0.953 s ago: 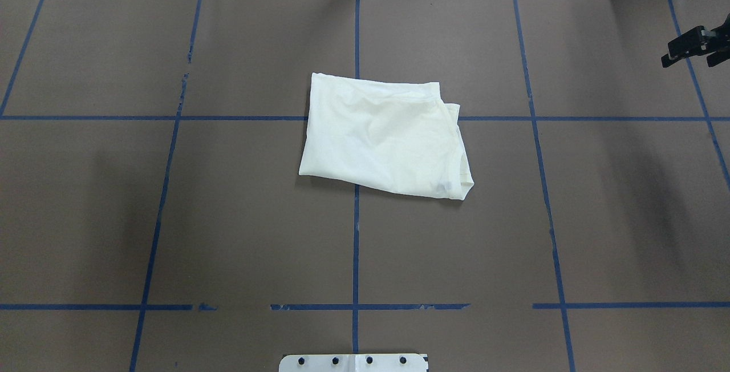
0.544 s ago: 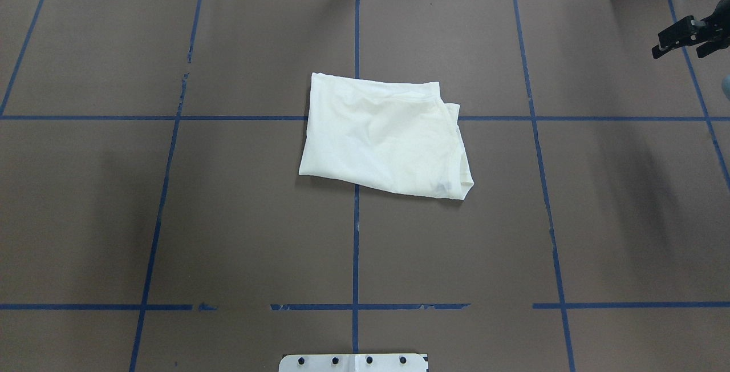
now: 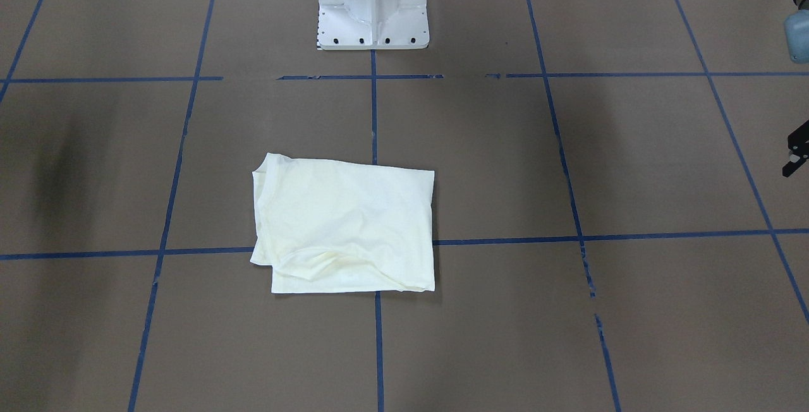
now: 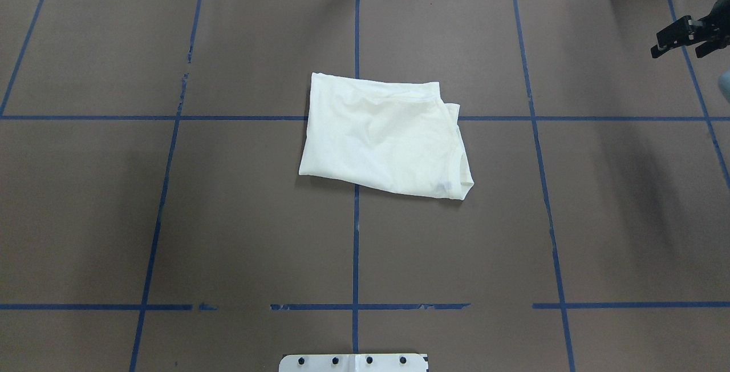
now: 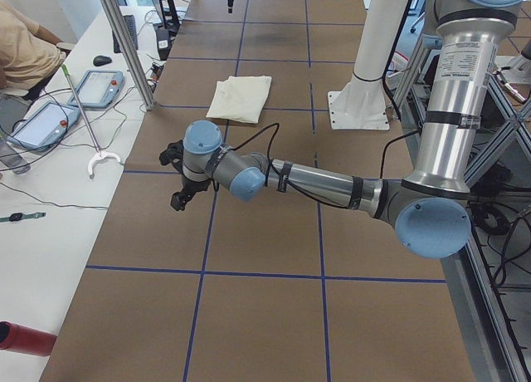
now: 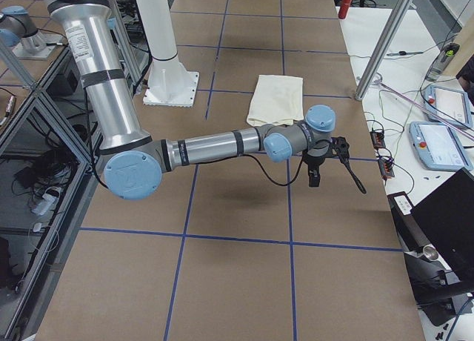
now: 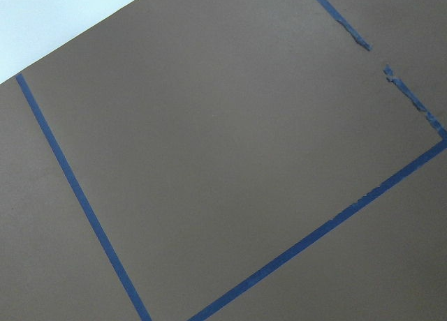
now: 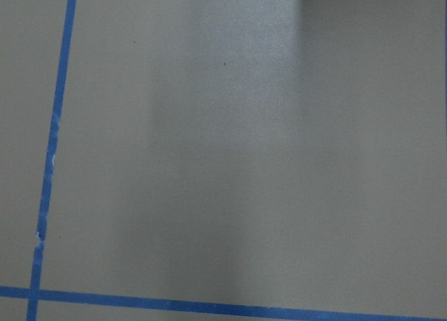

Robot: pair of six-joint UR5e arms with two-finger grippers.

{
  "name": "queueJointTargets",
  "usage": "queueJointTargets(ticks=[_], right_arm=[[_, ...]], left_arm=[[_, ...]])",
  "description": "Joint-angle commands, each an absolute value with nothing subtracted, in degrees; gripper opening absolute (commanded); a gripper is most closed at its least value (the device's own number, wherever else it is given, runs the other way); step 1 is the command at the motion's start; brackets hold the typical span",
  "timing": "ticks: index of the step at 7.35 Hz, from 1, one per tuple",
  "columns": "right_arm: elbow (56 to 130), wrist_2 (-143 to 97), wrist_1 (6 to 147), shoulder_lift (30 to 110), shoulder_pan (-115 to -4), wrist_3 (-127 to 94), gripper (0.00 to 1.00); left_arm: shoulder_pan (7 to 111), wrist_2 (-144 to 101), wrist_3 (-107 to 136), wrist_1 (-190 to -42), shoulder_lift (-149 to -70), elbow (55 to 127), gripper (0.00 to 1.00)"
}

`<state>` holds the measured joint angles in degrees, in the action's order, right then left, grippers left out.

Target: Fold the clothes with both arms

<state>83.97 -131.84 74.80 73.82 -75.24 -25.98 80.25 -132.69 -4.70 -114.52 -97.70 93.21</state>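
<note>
A: Where is the shirt (image 4: 382, 135)?
B: Flat on the brown bench (image 4: 228, 218), folded into a rough rectangle, plain side up. It covers the crossing of two strips of blue tape (image 4: 356, 246).
A: And seen from the right pincer (image 4: 678, 47)?
B: Well apart. The shirt lies far off to that pincer's left and nearer the robot than the pincer is. The pincer hangs above the bench toward its far side, its two black fingers (image 4: 673, 35) spread apart.
A: The left pincer (image 5: 172, 178)?
B: Also well apart from the shirt, which lies far to its right. It hangs over the bench at the end of the outstretched left arm (image 5: 315, 178). Only a sliver of it shows at the edge of the front view, so I cannot tell whether it is spread or pressed together.
A: So the shirt sits between the two?
B: Yes, roughly midway along the bench, touched by neither.
A: What do the wrist cameras give?
B: Brown surface and blue tape below each pincer, and in the left one also a white area past the bench edge.
A: Anything else?
B: A white pedestal (image 3: 373, 4) stands on the robot's side of the shirt, apart from it.
</note>
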Motion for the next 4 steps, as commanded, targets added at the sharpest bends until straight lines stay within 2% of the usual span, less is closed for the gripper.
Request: queueJointTargets(ticks=[1,3,4], right_arm=[[84.2,-132.6,74.8,76.4,-76.8,-25.8,1.0],[84.4,-132.9,74.1,82.8,-78.7,-23.7,1.0],[84.3,-133.8,68.3,86.1,-78.9,-23.0,1.0]], left_arm=[[80.2,-132.7,-4.7,-114.4,-97.8,93.3,1.0],[80.4,-132.3,-4.5,-114.3,-97.6,93.3,1.0],[80.7,-132.2,-4.5,-114.3,-97.6,93.3,1.0]])
